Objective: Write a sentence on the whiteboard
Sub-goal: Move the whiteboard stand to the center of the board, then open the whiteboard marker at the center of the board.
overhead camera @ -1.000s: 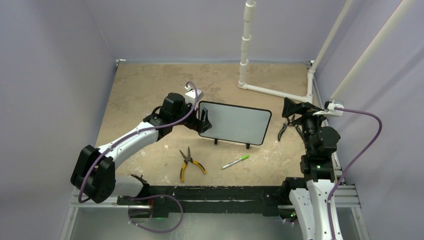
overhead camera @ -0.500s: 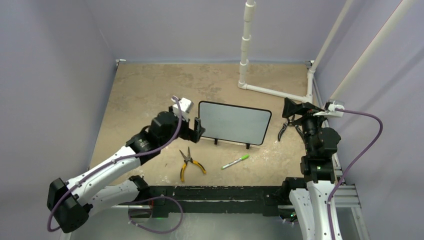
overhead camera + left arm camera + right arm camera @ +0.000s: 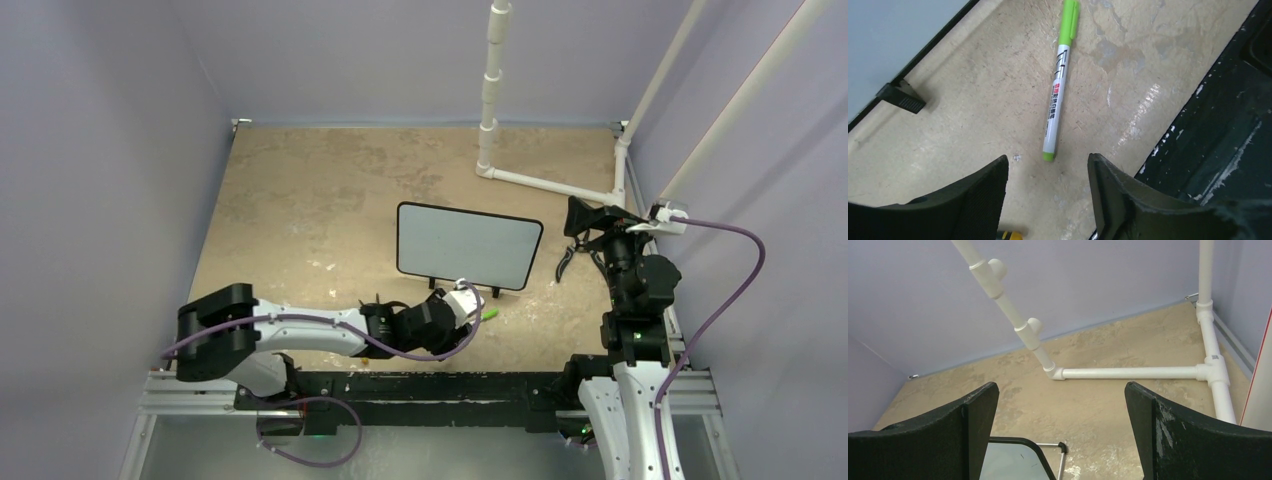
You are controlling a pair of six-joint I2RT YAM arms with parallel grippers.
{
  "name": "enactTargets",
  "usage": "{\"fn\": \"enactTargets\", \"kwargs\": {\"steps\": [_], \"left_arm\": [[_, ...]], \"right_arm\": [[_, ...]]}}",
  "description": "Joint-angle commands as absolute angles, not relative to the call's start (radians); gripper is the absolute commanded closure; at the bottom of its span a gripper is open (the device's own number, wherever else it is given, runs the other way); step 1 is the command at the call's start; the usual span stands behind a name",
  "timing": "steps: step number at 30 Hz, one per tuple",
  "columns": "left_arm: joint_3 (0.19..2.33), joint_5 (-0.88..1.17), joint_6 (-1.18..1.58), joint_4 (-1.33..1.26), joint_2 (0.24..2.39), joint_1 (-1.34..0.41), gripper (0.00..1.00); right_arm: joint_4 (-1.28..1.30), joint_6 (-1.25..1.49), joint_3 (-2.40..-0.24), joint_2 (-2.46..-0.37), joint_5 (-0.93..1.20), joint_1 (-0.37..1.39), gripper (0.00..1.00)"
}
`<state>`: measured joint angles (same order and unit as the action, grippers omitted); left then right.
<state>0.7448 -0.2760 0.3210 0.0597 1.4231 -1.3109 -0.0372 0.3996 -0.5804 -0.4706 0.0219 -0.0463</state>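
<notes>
The small rectangular white-grey whiteboard with a thin black frame (image 3: 469, 246) stands upright on its two little black feet near the middle of the mottled tan tabletop (image 3: 300, 190). Just in front of its right foot lies a white-barrelled marker with a lime-green cap (image 3: 1060, 80), apart from the board. The left fingers (image 3: 983, 195) hover low over the marker's near end, spread apart and not touching it. The right fingers (image 3: 963, 425) are raised beside the board's right edge, spread wide.
</notes>
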Motion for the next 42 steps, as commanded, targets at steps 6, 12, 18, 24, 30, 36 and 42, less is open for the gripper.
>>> {"fn": "enactTargets", "kwargs": {"steps": [6, 12, 18, 24, 30, 36, 42], "left_arm": [[0.844, -0.335, 0.264, -0.049, 1.585, -1.327, 0.54], [0.846, -0.277, 0.254, -0.052, 1.640, -1.326, 0.60], [0.855, -0.278, 0.251, -0.030, 1.700, -1.327, 0.72], [0.833, -0.305, 0.237, -0.037, 1.681, -1.327, 1.00], [0.803, -0.348, 0.187, -0.059, 1.490, -1.323, 1.00], [0.841, -0.141, 0.133, -0.018, 1.260, -1.175, 1.00], [0.904, -0.102, 0.046, 0.074, 1.113, -1.101, 1.00]], "right_arm": [[-0.025, 0.394, -0.612, -0.449, 0.018, -0.046, 0.01], [-0.024, 0.392, -0.611, -0.455, 0.015, -0.046, 0.01], [-0.023, 0.393, -0.615, -0.452, 0.020, -0.046, 0.01], [-0.008, 0.382, -0.640, -0.456, 0.048, -0.046, 0.01], [-0.022, 0.338, -0.697, -0.476, 0.210, -0.046, 0.01], [-0.044, 0.351, -0.764, -0.576, 0.519, -0.046, 0.01], [-0.184, 0.467, -0.804, -0.734, 0.909, -0.046, 0.04]]}}
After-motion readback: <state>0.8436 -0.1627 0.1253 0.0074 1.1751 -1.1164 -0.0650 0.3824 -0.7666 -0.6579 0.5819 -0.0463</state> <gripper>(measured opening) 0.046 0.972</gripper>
